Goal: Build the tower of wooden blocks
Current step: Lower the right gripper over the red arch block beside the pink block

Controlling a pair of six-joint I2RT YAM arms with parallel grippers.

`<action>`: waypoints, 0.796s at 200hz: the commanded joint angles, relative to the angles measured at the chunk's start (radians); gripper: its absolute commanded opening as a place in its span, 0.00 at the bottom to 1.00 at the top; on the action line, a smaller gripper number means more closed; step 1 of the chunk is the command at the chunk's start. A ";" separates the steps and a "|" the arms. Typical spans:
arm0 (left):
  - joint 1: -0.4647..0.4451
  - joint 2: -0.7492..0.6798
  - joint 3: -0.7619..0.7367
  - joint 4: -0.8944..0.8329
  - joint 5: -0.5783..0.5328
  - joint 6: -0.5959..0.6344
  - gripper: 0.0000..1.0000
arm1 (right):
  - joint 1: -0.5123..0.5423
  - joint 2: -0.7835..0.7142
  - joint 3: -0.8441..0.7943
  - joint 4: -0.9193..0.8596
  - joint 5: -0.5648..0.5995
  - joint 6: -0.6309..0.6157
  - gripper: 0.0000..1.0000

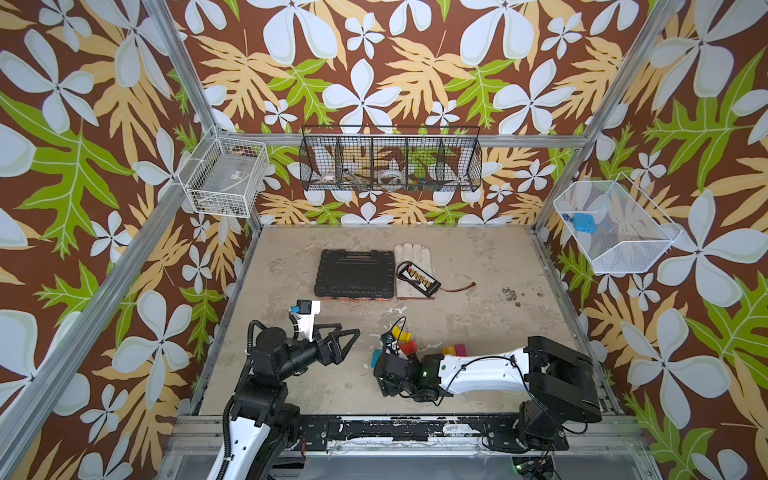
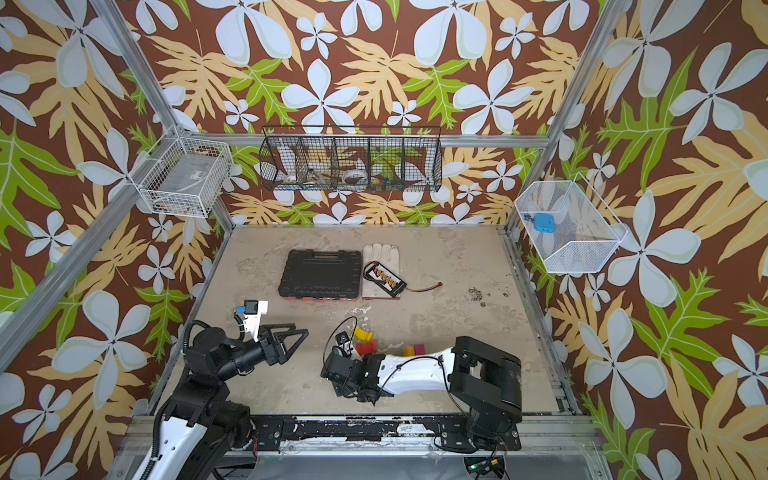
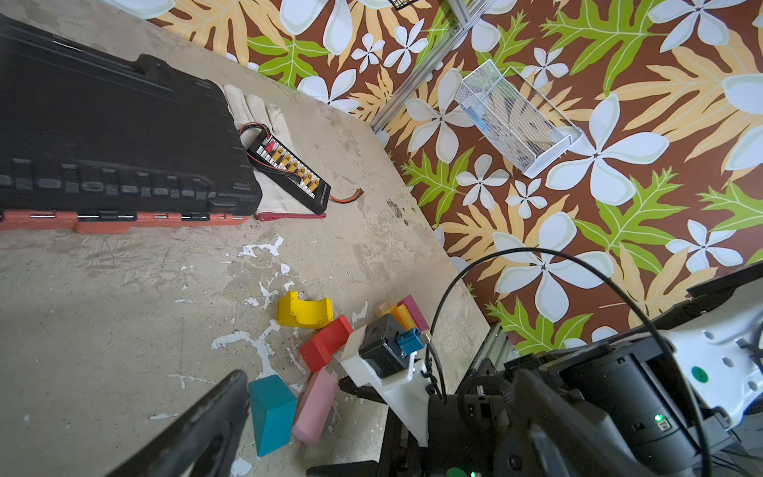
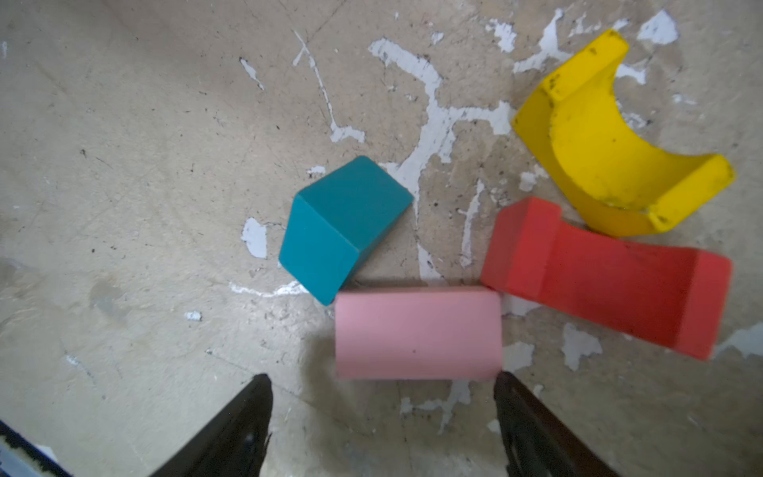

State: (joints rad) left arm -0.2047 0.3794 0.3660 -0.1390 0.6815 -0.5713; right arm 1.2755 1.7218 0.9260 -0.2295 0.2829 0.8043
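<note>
Wood blocks lie loose on the table; the tower is not in view. In the right wrist view a teal block, a pink block, a red arch and a yellow arch sit close together. My right gripper is open and empty, with the pink block just beyond its fingertips. Orange and magenta blocks lie behind the right forearm. My left gripper hovers open to the left of the blocks, holding nothing. The left wrist view shows the same teal block and pink block.
A big black case lies at the middle back, with a glove and a connector board beside it. Wire baskets hang on the walls above the table. The right forearm lies low across the front right.
</note>
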 commanded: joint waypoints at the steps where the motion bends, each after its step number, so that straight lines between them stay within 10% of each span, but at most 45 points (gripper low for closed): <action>1: 0.001 -0.012 0.001 0.026 0.002 0.002 1.00 | 0.000 0.020 0.012 -0.005 0.004 0.009 0.84; 159: 0.002 0.003 -0.001 0.027 0.008 0.002 1.00 | -0.090 0.022 -0.003 -0.008 0.050 -0.048 0.86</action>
State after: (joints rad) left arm -0.2047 0.3763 0.3656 -0.1379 0.6819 -0.5739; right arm 1.1915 1.7432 0.9176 -0.2394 0.3180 0.7811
